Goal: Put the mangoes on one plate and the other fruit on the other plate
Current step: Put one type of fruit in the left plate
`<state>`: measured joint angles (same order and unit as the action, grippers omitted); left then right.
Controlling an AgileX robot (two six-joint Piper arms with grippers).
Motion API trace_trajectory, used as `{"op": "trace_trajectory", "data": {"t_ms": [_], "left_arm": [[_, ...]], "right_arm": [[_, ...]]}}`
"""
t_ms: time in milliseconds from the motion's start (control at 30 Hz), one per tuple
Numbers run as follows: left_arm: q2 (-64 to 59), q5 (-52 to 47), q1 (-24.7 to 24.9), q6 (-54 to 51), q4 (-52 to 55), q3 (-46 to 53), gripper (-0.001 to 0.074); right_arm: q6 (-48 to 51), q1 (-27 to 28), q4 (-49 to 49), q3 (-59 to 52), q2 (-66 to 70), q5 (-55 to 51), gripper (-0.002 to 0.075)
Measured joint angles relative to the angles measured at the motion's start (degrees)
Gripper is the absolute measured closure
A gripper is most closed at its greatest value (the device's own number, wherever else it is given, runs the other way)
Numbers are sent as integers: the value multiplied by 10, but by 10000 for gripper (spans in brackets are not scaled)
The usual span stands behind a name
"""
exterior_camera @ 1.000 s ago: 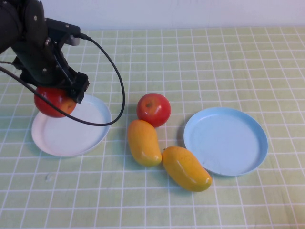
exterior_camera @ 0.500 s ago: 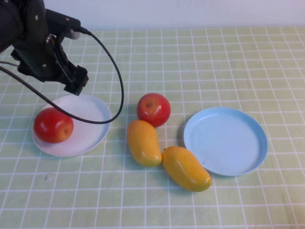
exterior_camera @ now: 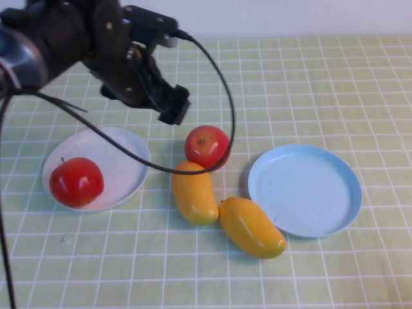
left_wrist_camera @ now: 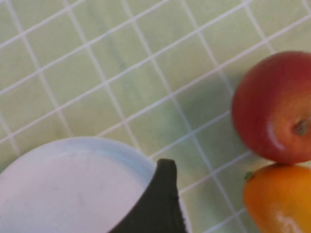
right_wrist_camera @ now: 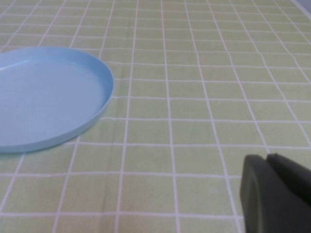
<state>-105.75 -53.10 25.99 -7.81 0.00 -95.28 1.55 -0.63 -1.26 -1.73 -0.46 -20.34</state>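
On the white plate sits one apple, just released. Left gripper, empty, spread unclear, has swung toward the second apple beside both mangoes; right gripper parked off the blue plate, opening unclear.

Cable crosses the middle apple; one left gripper finger can be made out, right gripper mostly cut off.

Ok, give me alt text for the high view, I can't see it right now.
One red apple sits on the white plate; the left pincer hovers near the second apple, which touches one of two mangoes beside the empty blue plate. The right pincer is out of view.
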Motion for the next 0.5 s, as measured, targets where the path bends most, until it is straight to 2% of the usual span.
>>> {"op": "trace_trajectory", "data": {"t_ms": [267,500], "left_arm": [[-82,-37,32,0,-22,-99,66],[-99,-29,41,-59,-80,-108,66]], "right_arm": [[0,0,0,0,0,0,743],[0,0,0,0,0,0,743]]}}
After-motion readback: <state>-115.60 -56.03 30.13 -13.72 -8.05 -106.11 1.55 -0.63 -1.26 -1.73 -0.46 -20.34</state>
